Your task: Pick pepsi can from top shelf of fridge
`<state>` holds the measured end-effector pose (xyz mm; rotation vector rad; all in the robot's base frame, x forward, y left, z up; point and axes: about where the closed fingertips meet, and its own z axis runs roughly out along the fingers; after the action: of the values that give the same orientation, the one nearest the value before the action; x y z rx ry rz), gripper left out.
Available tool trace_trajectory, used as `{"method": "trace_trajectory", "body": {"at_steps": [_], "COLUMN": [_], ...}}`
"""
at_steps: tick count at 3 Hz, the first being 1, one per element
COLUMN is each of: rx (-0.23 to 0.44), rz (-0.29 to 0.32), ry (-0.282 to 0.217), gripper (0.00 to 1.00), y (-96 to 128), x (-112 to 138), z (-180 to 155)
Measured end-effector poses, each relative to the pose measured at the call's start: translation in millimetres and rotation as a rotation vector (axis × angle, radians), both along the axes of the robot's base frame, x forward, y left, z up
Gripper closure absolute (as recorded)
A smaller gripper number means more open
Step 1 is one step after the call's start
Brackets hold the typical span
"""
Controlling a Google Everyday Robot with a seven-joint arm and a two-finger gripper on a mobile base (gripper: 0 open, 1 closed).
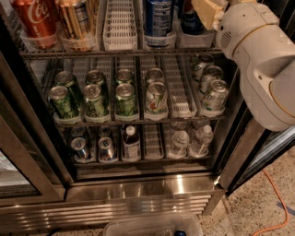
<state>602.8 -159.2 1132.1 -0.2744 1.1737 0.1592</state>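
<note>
The fridge (138,190) stands open in front of me. Its top shelf (124,52) runs across the top of the view, with a white slotted lane tray (120,23) on it. A blue can with white lettering stands upright on that shelf right of the tray; its top is cut off by the frame. A dark blue can, the pepsi can (188,20), stands just right of it. My gripper (208,11) shows only as a tan tip at the top edge, right of the can with white lettering and apart from it. My white arm (258,60) fills the upper right.
A red Coca-Cola can (34,20) and a gold can (76,20) stand at the shelf's left. Green cans (94,99) fill the middle shelf, silver-green ones (213,94) at its right. Bottles (131,144) and small cans fill the bottom shelf. A clear bin (152,226) and an orange cable (276,203) lie on the floor.
</note>
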Motion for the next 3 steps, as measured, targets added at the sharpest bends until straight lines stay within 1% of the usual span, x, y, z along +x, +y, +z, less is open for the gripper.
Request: {"method": "trace_trajectory", "body": {"at_steps": [1,2,3], "rx": [-0.012,-0.030,-0.051], "rz": [0.024,0.049,0.085], "ry": [0.027,0.066,0.089], "gripper": [1.00,1.00,1.00], "y": [1,1,-1], "x": [-12,-27,-38], "z": [-6,-15,-19]}}
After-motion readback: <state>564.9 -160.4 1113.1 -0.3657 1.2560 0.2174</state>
